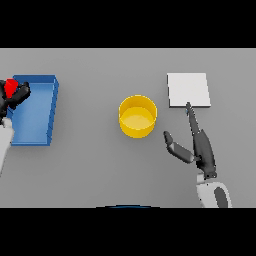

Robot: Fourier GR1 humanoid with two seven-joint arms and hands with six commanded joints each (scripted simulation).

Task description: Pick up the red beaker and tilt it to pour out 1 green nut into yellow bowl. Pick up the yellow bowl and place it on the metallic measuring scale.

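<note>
Left hand (15, 96) grips the red beaker (10, 88) over the blue tray (37, 107) (right hand (202, 150) splayed, empty).

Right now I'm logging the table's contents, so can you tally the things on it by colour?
Red: 1, the beaker in the left hand
Blue: 1, the tray
Yellow: 1, the bowl
White: 1, the scale
Total: 4
</note>
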